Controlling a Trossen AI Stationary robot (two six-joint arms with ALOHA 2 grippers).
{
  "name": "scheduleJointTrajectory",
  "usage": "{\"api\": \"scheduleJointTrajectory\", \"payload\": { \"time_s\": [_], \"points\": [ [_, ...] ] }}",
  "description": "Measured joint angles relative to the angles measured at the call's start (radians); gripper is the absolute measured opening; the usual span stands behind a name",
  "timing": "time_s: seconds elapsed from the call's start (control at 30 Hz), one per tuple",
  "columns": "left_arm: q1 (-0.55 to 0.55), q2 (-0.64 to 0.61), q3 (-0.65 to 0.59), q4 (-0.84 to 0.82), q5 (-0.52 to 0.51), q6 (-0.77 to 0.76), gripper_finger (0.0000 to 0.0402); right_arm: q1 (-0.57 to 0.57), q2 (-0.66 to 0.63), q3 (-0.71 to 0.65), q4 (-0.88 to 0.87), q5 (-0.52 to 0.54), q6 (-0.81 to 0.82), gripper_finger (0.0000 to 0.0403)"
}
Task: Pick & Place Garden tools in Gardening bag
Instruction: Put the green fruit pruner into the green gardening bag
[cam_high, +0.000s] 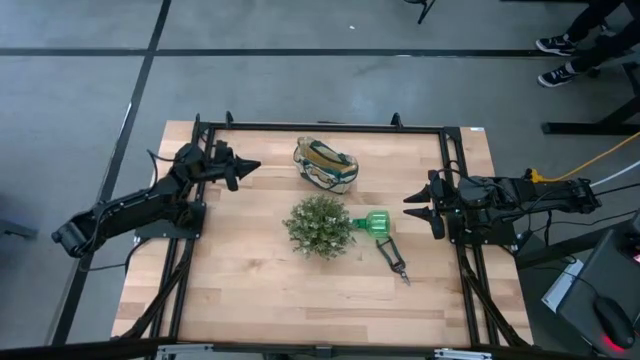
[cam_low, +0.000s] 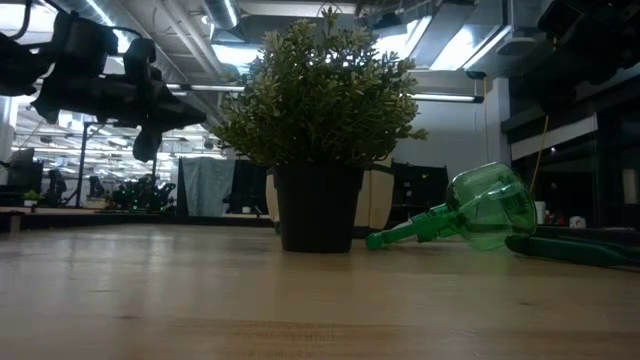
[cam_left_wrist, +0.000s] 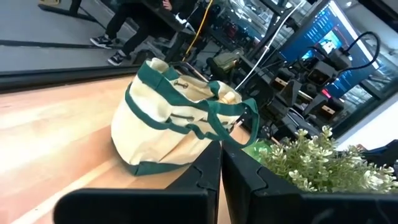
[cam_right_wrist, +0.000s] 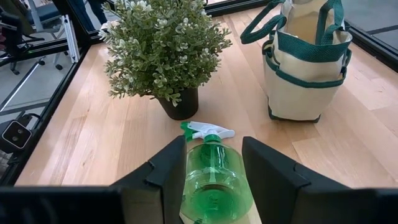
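A: Where do the claws stand?

B: The left gripper (cam_high: 252, 166) hangs above the tabletop's left side, fingers pressed together on nothing. The right gripper (cam_high: 412, 207) hovers by the right edge, fingers spread and empty, lined up on the green spray bottle (cam_right_wrist: 213, 174).

A: And the tools?

B: The bottle lies on its side right of centre, nozzle just beside the potted plant (cam_high: 319, 226). The dark pruning shears (cam_high: 396, 260) lie just beyond it, toward the front edge. The gardening bag (cam_high: 326, 164) sits near the back edge.

A: How will the bottle handle?

B: Light, smooth plastic, likely slippery and inclined to roll. I'd grip the narrow neck. The bag is soft and may sag.

A: Count?

B: One bottle, one shears, one bag, one plant
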Motion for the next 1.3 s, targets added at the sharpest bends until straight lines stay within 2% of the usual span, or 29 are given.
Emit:
{"api": "scheduleJointTrajectory", "payload": {
  "time_s": [0.07, 0.2, 0.27, 0.43, 0.5, 0.7, 1.1, 1.3],
  "points": [
    [0.0, 0.001, 0.0, 0.003, -0.009, 0.007, 0.0006, 0.0, 0.0, 0.0, 0.0, 0.0, 0.0, 0.016],
    [-0.006, -0.001, 0.0, 0.051, -0.105, 0.063, 0.0006, 0.0, 0.0, 0.0, 0.0, 0.0, 0.0, 0.016],
    [-0.027, -0.004, 0.0, 0.117, -0.076, 0.052, 0.0008, 0.0, 0.0, 0.0, 0.0, 0.0, 0.0, 0.016],
    [-0.1, -0.005, 0.0, 0.229, 0.04, 0.185, 0.0011, 0.0, 0.0, 0.0, 0.0, 0.0, 0.0, 0.016],
    [-0.139, -0.004, 0.0, 0.224, 0.071, 0.2, 0.001, 0.0, 0.0, 0.0, 0.0, 0.0, 0.0, 0.016],
    [-0.299, -0.004, 0.0, 0.149, 0.054, 0.218, 0.0009, 0.0, 0.0, 0.0, 0.0, 0.0, 0.0, 0.016],
    [-0.643, -0.052, 0.0, 0.066, -0.193, 0.237, 0.001, 0.0, 0.0, 0.0, 0.0, 0.0, 0.0, 0.016],
    [-0.837, -0.113, 0.0, -0.027, -0.447, 0.256, 0.0009, 0.0, 0.0, 0.0, 0.0, 0.0, 0.0, 0.016]
  ]
}}
